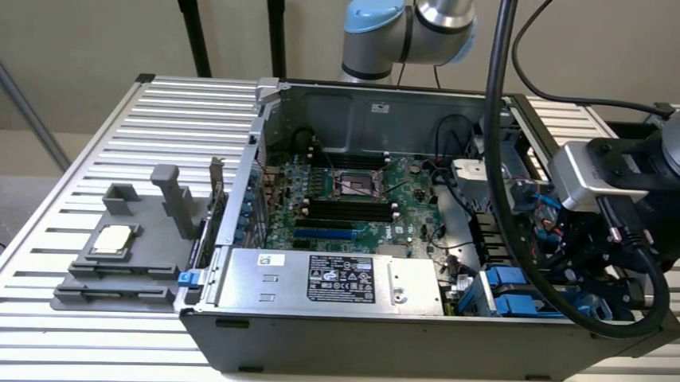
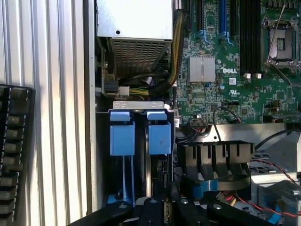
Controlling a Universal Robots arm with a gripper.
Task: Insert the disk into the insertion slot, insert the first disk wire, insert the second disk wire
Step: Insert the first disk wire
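Soft, even light is being spread over the exterior view, with pale glare being thrown off the slatted table (image 1: 95, 127) and the power-supply box (image 1: 255, 274). In the wrist view the table is being washed towards white, while the inside of the insertion slot (image 2: 139, 112) is being left in shadow.

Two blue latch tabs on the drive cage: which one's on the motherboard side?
The tab nearer the green motherboard. The other tab sits against the case wall, beside the slatted table.
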